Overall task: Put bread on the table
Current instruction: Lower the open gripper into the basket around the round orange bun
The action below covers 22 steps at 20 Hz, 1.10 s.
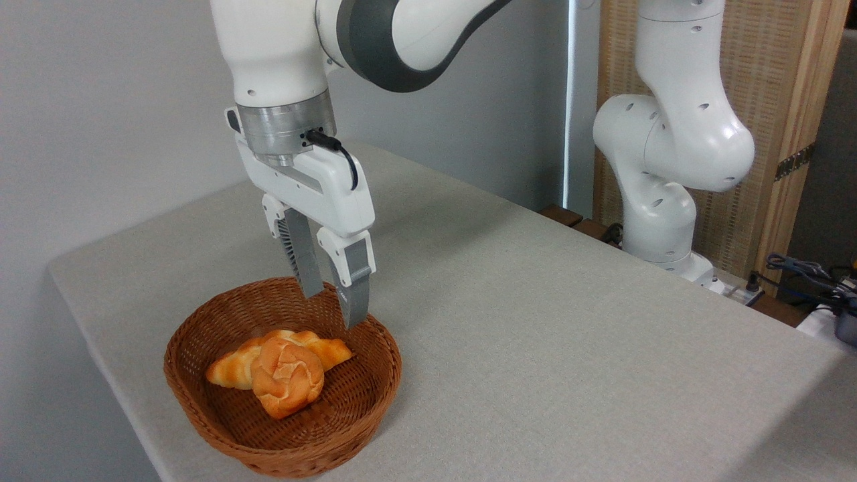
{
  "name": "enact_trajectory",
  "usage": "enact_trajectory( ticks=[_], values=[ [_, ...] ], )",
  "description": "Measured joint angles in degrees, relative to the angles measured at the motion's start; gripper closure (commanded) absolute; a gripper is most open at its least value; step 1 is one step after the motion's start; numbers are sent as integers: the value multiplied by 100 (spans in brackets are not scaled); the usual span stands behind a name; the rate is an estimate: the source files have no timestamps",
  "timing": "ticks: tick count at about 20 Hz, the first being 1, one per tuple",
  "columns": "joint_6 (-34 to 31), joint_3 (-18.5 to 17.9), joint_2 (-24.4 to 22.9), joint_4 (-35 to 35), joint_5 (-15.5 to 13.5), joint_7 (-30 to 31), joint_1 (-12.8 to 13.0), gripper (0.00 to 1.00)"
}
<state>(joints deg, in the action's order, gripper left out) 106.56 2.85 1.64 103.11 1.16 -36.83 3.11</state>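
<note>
The bread (288, 376), a round knotted orange-golden bun, lies inside a brown wicker basket (201, 402) near the table's front left corner. It rests against a longer pointed loaf (231, 367) behind it. My gripper (333, 309) hangs above the basket's back rim, up and to the right of the bun. Its two grey fingers (304, 258) are apart and hold nothing. The table (535, 321) is covered in light grey-beige fabric.
The arm's white base (659, 221) stands at the back right corner. Cables and dark gear (817, 281) lie beyond the right edge. A grey wall runs along the left and back. Bare fabric stretches to the right of the basket.
</note>
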Motion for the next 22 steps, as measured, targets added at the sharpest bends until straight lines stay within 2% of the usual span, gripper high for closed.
enact_trajectory(
  ticks=[8,11,17,20,22],
  values=[
    [-79,-54,-9,-48,0,4,-41,0],
    [106,-60,-6,-47,0,4,-44,0],
    [995,-70,36,252,0,4,-47,0],
    [1860,-73,86,696,0,5,-49,0],
    [2353,-73,126,945,-154,14,-48,0]
  ],
)
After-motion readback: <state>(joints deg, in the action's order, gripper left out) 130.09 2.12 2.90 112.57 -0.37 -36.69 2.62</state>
